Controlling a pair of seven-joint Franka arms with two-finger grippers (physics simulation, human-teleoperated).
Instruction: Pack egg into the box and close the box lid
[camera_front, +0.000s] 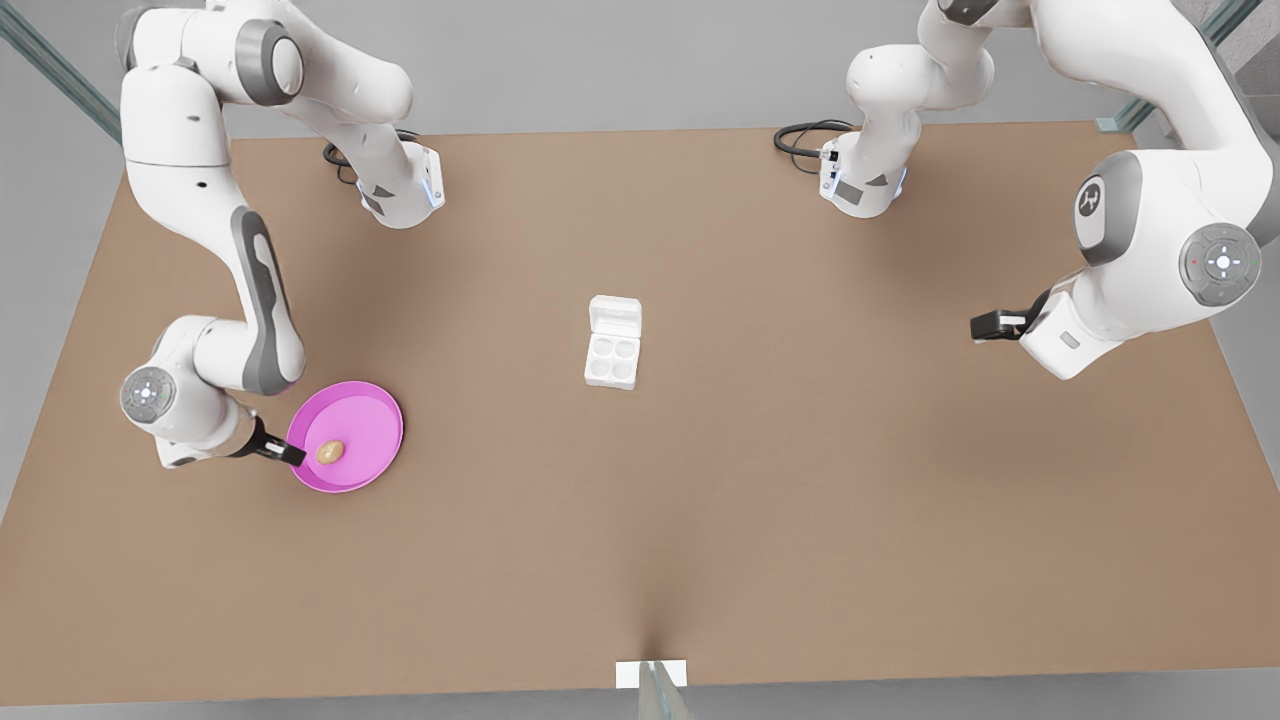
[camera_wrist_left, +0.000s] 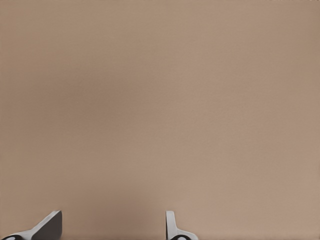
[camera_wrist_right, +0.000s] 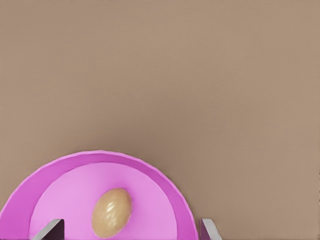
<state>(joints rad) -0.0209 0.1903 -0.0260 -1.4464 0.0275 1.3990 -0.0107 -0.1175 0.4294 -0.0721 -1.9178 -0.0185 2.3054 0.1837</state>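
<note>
A smooth tan oval egg (camera_front: 331, 452) lies on its side in the shallow well of a round pink plate (camera_front: 375, 405), which has a raised, glossy rim and sits toward the front view's left on the matte brown table (camera_front: 800, 500). The right gripper (camera_front: 290, 455) hovers at the plate's outer edge, just beside the egg; in the right wrist view its fingers (camera_wrist_right: 51, 229) stand spread wide, with the egg (camera_wrist_right: 112, 212) between them and not touching either.

The white egg box (camera_front: 613, 342) rests mid-table, well apart from the plate. Its four round cups form a two-by-two grid. The box lid (camera_front: 615, 316), a rounded-corner flap with a recessed panel, lies folded open behind the cups.

The left gripper (camera_front: 990, 326) waits near the front view's right edge over bare tabletop, fingers (camera_wrist_left: 49, 226) parted. Open surface surrounds the carton on all sides.
</note>
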